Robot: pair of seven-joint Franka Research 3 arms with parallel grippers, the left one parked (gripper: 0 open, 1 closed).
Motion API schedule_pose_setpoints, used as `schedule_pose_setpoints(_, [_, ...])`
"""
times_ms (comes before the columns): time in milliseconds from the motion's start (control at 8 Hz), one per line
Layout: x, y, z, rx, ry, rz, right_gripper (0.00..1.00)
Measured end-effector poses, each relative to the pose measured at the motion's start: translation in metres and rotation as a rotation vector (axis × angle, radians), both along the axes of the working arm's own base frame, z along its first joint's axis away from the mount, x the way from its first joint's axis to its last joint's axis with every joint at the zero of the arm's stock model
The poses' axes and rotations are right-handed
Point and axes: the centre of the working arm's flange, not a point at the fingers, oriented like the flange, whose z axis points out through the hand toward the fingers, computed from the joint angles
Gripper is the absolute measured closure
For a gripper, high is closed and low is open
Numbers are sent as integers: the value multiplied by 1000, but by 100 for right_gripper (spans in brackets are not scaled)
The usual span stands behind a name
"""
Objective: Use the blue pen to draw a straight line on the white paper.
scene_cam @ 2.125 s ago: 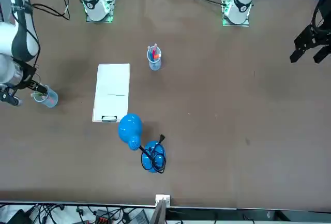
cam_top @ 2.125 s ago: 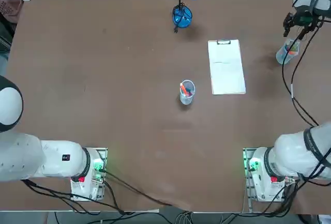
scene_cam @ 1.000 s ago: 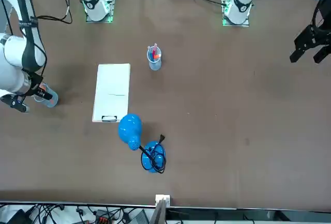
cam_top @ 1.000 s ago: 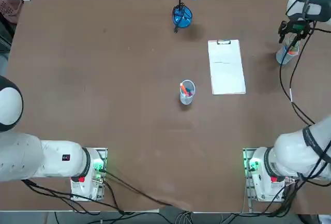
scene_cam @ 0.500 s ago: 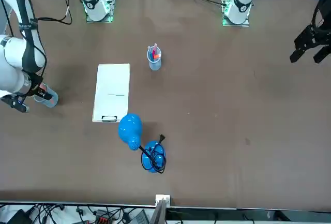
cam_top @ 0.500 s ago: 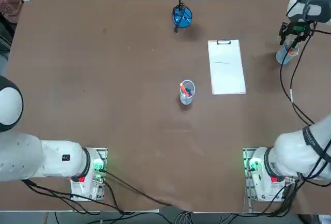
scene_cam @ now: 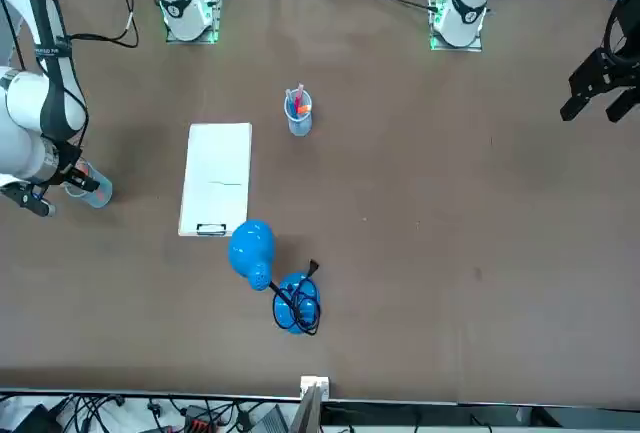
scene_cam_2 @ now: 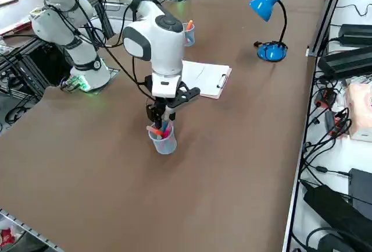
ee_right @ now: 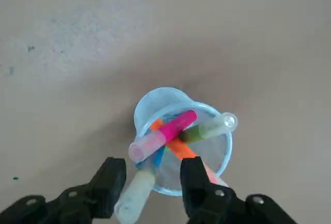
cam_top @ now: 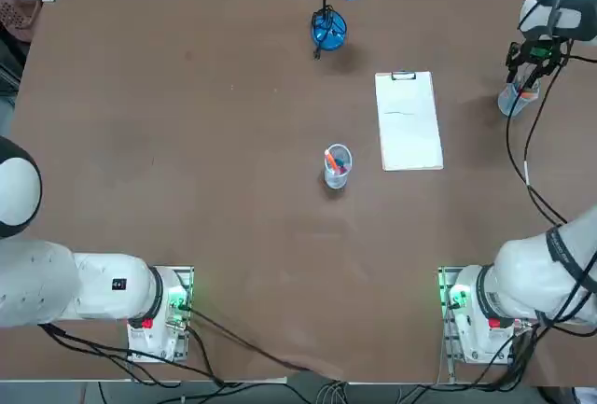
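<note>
The right hand (ee_right: 153,166) is released, its two fingers (ee_right: 193,182) standing apart with a clear gap between them; nothing is gripped. Directly below the hand, on the brown worktop (scene_cam_2: 116,176), stands a translucent light-blue cup (scene_cam_2: 165,144) of pens; the hand hangs close over its mouth, pointing down.

The blue pen (ee_right: 158,157) is in that cup, leaning out over the rim toward the fingers; its blue part sits at the rim, and its pale, cloudy end reaches in among the fingers, nearer one than the other; whether that end touches a finger, I cannot tell. Around it in the same cup lean a pink pen (ee_right: 177,125), an orange pen (ee_right: 182,149) and a green pen (ee_right: 209,128); the pink one crosses over the orange one.

The white paper (cam_top: 410,129) lies flat on the worktop, well to the left of the hand and reaching back toward the arm's base; a dark metal clip (cam_top: 404,76) holds its short edge farthest from that base, and a short faint line shows on the sheet below the clip. Farther left of the hand, past the paper and nearer the bases, stands a second cup (cam_top: 337,174) with pens in it; a blue desk lamp (cam_top: 329,30) stands left of the hand too, farther out from the bases.
</note>
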Motion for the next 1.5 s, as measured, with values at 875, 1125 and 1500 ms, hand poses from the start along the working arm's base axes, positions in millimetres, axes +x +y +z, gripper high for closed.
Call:
schedule_pose_setpoints(875, [-3, 0, -2, 3, 21, -5, 44])
schedule_pose_setpoints(1125, [-3, 0, -2, 3, 20, -5, 43])
schedule_pose_setpoints(1500, [-3, 0, -2, 3, 18, -4, 43])
